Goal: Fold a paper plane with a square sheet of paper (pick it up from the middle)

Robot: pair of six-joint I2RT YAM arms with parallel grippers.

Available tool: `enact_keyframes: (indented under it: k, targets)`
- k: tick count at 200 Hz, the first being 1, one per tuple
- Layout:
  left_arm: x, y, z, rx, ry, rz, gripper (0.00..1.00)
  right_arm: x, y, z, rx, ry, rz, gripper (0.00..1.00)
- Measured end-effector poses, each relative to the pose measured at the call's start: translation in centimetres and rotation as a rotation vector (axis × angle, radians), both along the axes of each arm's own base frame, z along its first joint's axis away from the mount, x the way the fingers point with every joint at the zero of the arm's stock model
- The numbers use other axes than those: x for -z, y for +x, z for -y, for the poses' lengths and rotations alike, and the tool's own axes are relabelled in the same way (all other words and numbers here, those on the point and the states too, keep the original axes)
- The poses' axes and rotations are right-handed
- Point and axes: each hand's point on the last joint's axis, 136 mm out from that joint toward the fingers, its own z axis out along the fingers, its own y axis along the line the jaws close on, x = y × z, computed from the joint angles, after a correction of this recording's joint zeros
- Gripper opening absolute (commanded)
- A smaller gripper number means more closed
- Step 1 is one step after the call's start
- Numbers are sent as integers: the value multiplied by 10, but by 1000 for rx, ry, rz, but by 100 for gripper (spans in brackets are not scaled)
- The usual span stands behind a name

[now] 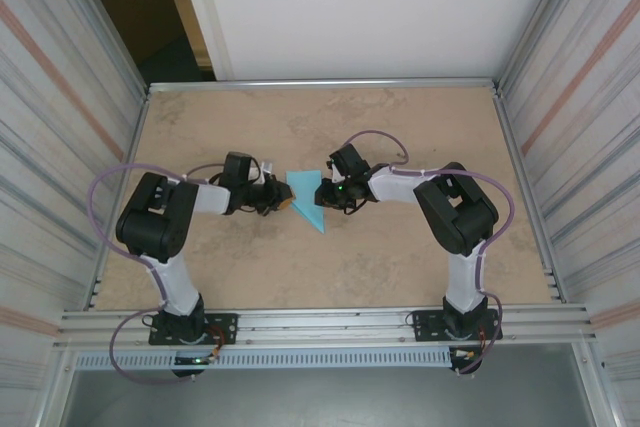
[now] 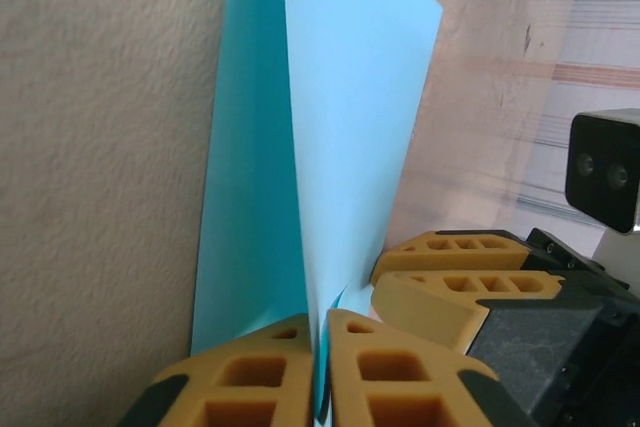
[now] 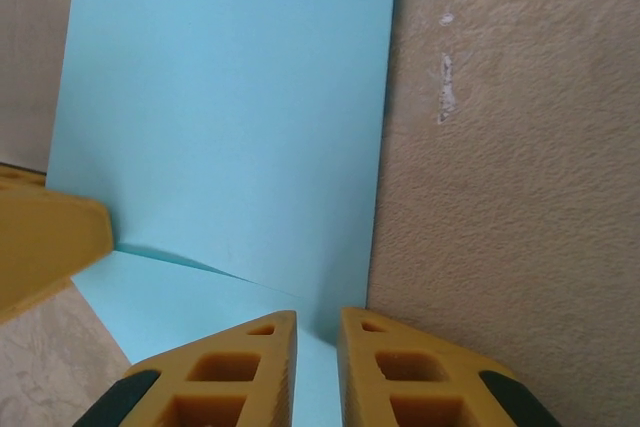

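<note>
The light-blue sheet of paper point(image 1: 310, 199) lies mid-table, folded into a pointed, paper-plane-like triangle with its tip toward the near edge. My left gripper point(image 1: 285, 201) meets it from the left. In the left wrist view the left gripper point(image 2: 320, 337) is shut on a raised flap of the paper point(image 2: 350, 97), which stands up between the yellow fingers. My right gripper point(image 1: 329, 193) sits at the paper's right side. In the right wrist view the right gripper point(image 3: 317, 347) hovers low over the paper's point(image 3: 220, 107) right edge, jaws a narrow gap apart with nothing pinched.
The tan table point(image 1: 400, 247) has striped walls on the left and right and a rail along the near edge point(image 1: 320, 322). The right gripper's fingers point(image 2: 450, 277) crowd close beside the left jaws. A left finger point(image 3: 50, 237) shows in the right wrist view.
</note>
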Motion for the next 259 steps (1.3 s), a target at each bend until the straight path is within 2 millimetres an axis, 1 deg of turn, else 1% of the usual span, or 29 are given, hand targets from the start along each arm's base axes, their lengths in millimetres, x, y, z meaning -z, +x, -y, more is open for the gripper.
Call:
enact_keyframes:
  k: [11,37,51,63,80,94,108,120,134,154,174,206,229,259]
  targets:
    - [0,0,0,0,1,0,7,-1,0,-1,-7,4,4,24]
    - [0,0,0,-1,3,-2,7,-6,1,-1,-32,-1,39,37]
    - [-2,0,-1,-7,6,1,7,-14,3,3,-38,-13,80,44]
    - [-5,0,-1,-19,18,5,7,-22,2,9,-47,-32,128,48]
    - [-11,-1,0,-39,50,16,7,-37,3,17,-58,-93,238,50]
    - [-18,-4,3,-53,82,28,7,-49,-1,16,-90,-160,337,49]
    - [-25,-6,6,-72,120,30,7,-57,-10,6,-150,-236,442,46]
    - [-30,-6,8,-90,147,36,7,-59,-21,-5,-213,-290,509,44]
    - [-33,-4,6,-119,176,34,7,-59,-35,-17,-277,-331,560,44]
    - [-29,-2,0,-165,212,10,7,-59,-45,-26,-326,-367,609,44]
    - [-24,-2,-6,-198,240,-20,7,-51,-47,-29,-349,-397,624,44]
    - [-24,-1,-10,-231,259,-46,7,-29,-48,-29,-386,-436,605,35]
    - [-25,1,-11,-241,262,-54,7,-19,-50,-30,-400,-440,587,35]
    - [-24,-1,-12,-250,264,-74,7,-15,-52,-34,-410,-422,579,36]
